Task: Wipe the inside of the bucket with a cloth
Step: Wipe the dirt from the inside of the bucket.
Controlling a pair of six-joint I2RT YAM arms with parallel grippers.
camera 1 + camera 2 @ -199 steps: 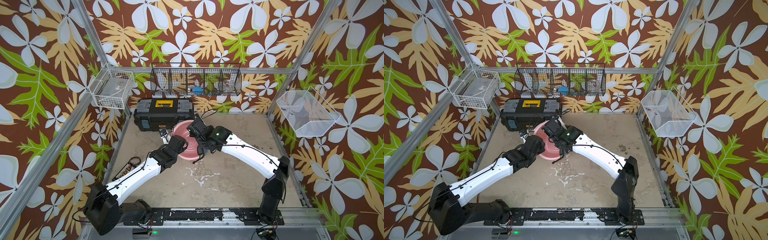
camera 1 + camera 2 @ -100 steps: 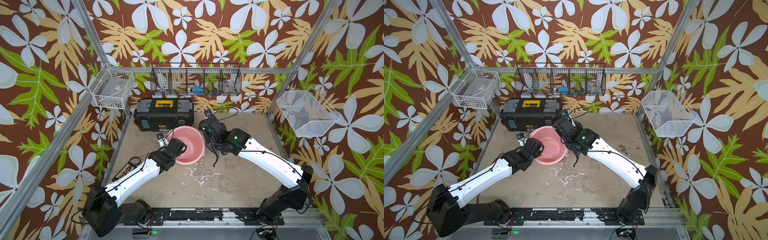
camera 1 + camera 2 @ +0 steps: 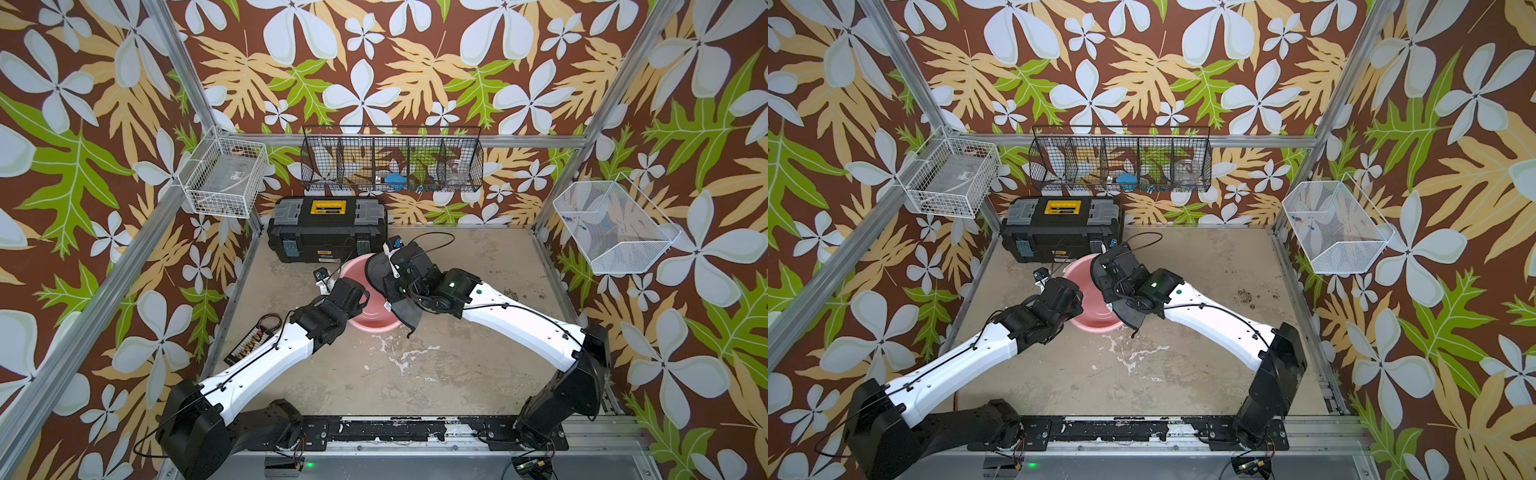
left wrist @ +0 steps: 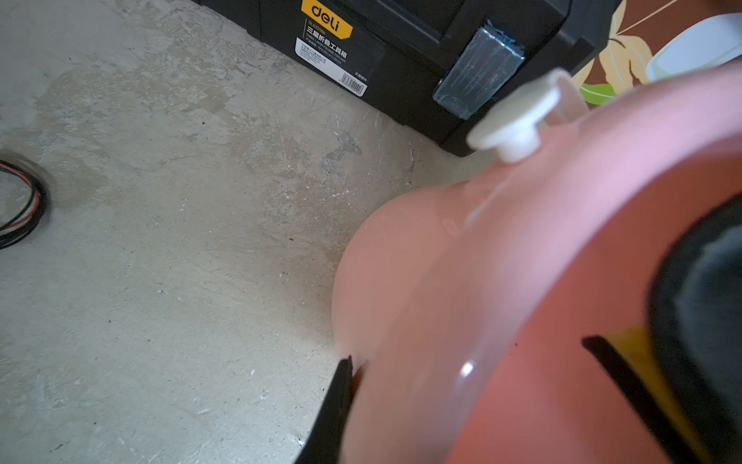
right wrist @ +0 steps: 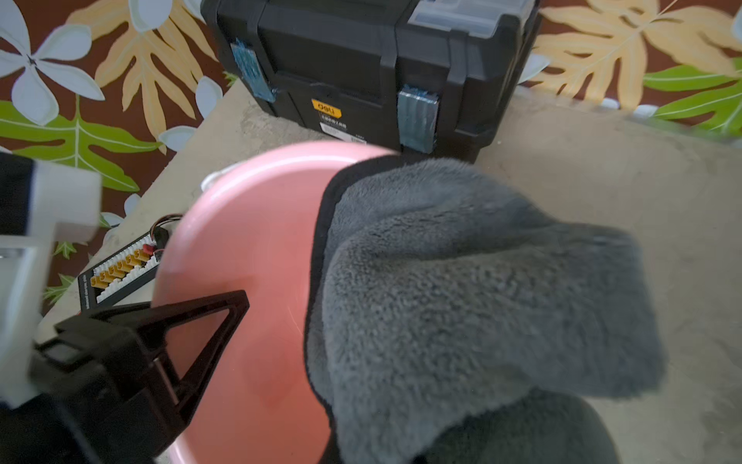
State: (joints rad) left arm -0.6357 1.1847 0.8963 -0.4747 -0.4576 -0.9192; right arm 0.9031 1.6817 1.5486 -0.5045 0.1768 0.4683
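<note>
— where's the bucket [image 3: 353, 272] from where you stand?
— on the table [image 3: 436, 374], just in front of the black toolbox [image 3: 328, 226], with an arm reaching to it from either side
— what's the left gripper [image 4: 467, 349] doing?
— it's pinched onto the rim on its own side. one finger [image 5: 208, 300] is inside the pink wall and the other is outside, with the wall squeezed between them
— and the cloth [image 5: 461, 301]?
— dark grey and fluffy, held up in the air on the right arm's side. part of it hangs above the bucket's mouth and part hangs out past the rim
— is the right gripper [image 3: 384, 276] holding it?
— yes. it reaches down over the bucket's mouth with the cloth bunched round it. the fingers are buried in the folds so i can't see them, but they're pressed together on the cloth and it hangs from there
— are the two grippers touching?
— no, they're apart, on opposite sides of the rim
</note>
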